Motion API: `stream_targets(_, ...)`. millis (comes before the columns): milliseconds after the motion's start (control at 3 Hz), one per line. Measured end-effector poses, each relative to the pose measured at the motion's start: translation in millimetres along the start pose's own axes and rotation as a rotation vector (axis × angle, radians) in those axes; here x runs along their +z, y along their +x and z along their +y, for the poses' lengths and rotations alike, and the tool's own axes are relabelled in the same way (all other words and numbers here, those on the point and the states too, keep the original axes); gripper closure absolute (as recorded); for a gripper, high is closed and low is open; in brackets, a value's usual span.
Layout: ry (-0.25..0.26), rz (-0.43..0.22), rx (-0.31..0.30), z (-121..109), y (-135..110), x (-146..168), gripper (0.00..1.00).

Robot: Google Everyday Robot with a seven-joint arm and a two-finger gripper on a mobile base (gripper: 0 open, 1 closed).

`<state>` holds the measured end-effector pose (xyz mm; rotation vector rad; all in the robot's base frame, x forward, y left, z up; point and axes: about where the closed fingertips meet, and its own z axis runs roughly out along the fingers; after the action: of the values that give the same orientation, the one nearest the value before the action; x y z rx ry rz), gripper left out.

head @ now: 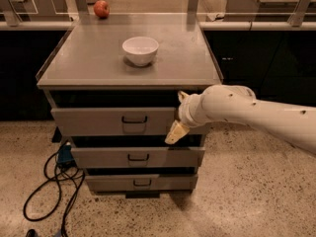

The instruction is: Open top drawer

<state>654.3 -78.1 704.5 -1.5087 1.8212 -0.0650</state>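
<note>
The top drawer (98, 121) is the widest grey front of the cabinet, just under the tabletop, with a small dark loop handle (134, 119) at its centre. Its front stands about flush with the cabinet. My gripper (177, 115) is at the end of the white arm that comes in from the right, in front of the drawer's right end and to the right of the handle. It is open, with one fingertip (182, 96) up by the drawer's top edge and the other (174, 134) down by its bottom edge. It holds nothing.
Two narrower drawers, the middle (98, 157) and the bottom (113, 182), sit below. A white bowl (140, 50) and a red apple (101, 8) stand on the cabinet top (89, 58). Black cables (49, 186) lie on the speckled floor at the left. Dark counters run behind.
</note>
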Motion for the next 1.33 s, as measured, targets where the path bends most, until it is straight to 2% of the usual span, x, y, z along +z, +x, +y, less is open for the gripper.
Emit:
stream_targets(333, -0.035, 0.016, 0.033, 3.7, 6.8, 20.1, 0.00)
stream_targets(667, -0.062, -0.005, 0.097, 21.2, 10.2, 39.9, 0.00)
stream_targets(1000, -0.033, -0.051, 0.157, 28.8, 5.6, 65.2, 0.00)
stream_targets(1333, -0.033, -0.051, 0.157, 28.8, 5.6, 65.3, 0.00)
